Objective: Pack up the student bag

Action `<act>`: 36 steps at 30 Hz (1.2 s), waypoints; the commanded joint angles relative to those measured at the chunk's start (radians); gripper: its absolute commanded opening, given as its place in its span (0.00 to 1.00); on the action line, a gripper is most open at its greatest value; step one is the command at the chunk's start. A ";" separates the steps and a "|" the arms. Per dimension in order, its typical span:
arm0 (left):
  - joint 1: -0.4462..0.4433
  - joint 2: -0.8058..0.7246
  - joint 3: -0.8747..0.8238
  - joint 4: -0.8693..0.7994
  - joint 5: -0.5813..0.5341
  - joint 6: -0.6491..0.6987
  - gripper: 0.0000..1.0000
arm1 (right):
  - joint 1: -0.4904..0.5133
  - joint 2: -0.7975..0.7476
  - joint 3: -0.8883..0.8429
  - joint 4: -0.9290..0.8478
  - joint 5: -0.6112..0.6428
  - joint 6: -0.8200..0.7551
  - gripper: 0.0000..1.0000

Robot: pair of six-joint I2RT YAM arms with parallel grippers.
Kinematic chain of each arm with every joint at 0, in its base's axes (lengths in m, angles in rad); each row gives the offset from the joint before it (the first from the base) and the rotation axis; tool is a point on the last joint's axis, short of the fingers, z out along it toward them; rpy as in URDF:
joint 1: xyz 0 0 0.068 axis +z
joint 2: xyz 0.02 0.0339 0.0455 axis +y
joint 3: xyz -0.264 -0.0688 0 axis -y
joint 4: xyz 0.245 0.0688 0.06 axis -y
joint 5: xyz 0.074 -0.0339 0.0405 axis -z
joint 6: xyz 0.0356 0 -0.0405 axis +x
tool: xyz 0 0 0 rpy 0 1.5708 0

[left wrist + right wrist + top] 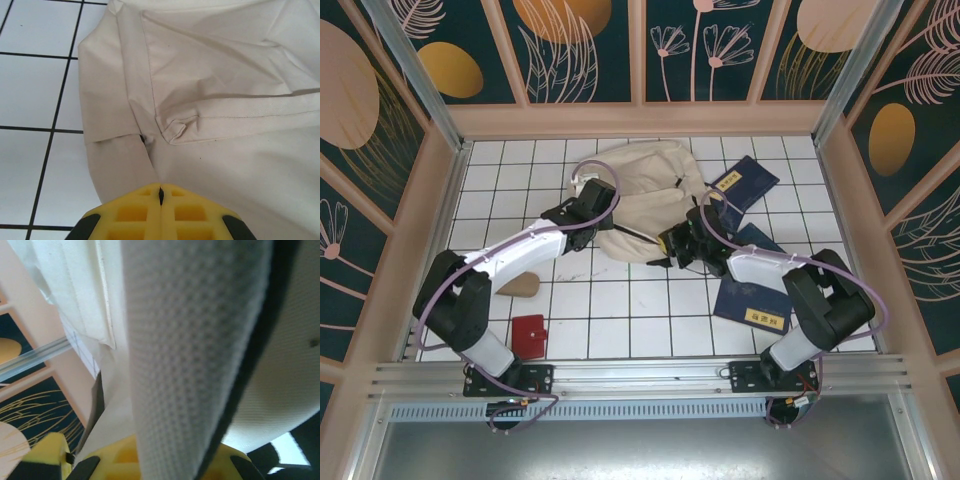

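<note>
Student bag (645, 185), cream and slumped, just ahead of the closed left tool (160, 192), mesh strap (190, 340) pinched in the right tool (680, 243): lift slowly, keeping fabric taut.

On your right, one navy book (745, 181) with a yellow label lies toward the far side of the white tiled surface (620, 310); a second navy book (756, 302) lies nearer you. On your left sit a flat red item (529, 335) and, just beyond it, a tan piece (523, 286) (too small to identify).
</note>
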State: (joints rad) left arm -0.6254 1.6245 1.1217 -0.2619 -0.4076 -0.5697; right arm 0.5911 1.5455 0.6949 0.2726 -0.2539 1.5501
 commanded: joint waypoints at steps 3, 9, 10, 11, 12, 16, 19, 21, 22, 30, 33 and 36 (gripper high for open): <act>0.043 0.046 0.050 0.010 -0.047 0.085 0.00 | -0.017 -0.065 -0.071 -0.150 0.082 -0.062 0.02; 0.056 0.083 0.077 0.017 0.023 0.113 0.00 | -0.038 -0.093 -0.037 -0.194 0.120 -0.176 0.03; 0.055 0.083 0.073 0.023 0.030 0.110 0.00 | -0.039 -0.094 -0.009 -0.228 0.140 -0.208 0.03; 0.056 0.084 0.072 0.025 0.025 0.109 0.00 | -0.038 -0.100 0.004 -0.251 0.160 -0.226 0.03; 0.058 0.109 0.075 0.019 0.013 0.108 0.00 | -0.038 -0.107 0.002 -0.253 0.167 -0.231 0.03; 0.074 0.142 0.091 0.011 -0.003 0.108 0.00 | -0.094 -0.117 -0.021 -0.258 0.153 -0.244 0.03; 0.094 0.180 0.116 -0.016 -0.015 0.086 0.00 | -0.106 -0.116 -0.027 -0.269 0.155 -0.250 0.03; 0.109 0.202 0.130 -0.035 -0.030 0.061 0.00 | -0.112 -0.120 -0.031 -0.270 0.160 -0.249 0.03; 0.118 0.210 0.131 -0.040 -0.030 0.049 0.00 | -0.114 -0.121 -0.029 -0.274 0.164 -0.251 0.03; 0.132 0.217 0.123 -0.021 0.036 0.053 0.00 | -0.116 -0.136 0.014 -0.238 0.156 -0.374 0.09; 0.131 0.170 0.092 0.035 0.189 0.087 0.00 | -0.106 -0.104 0.114 -0.267 0.063 -0.585 0.38; 0.131 0.112 0.042 0.097 0.388 0.107 0.00 | -0.067 -0.099 0.190 -0.346 0.041 -0.778 0.50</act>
State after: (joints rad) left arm -0.5064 1.8118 1.2018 -0.2237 -0.1650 -0.5037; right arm 0.4984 1.4494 0.8005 0.0151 -0.1848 1.0252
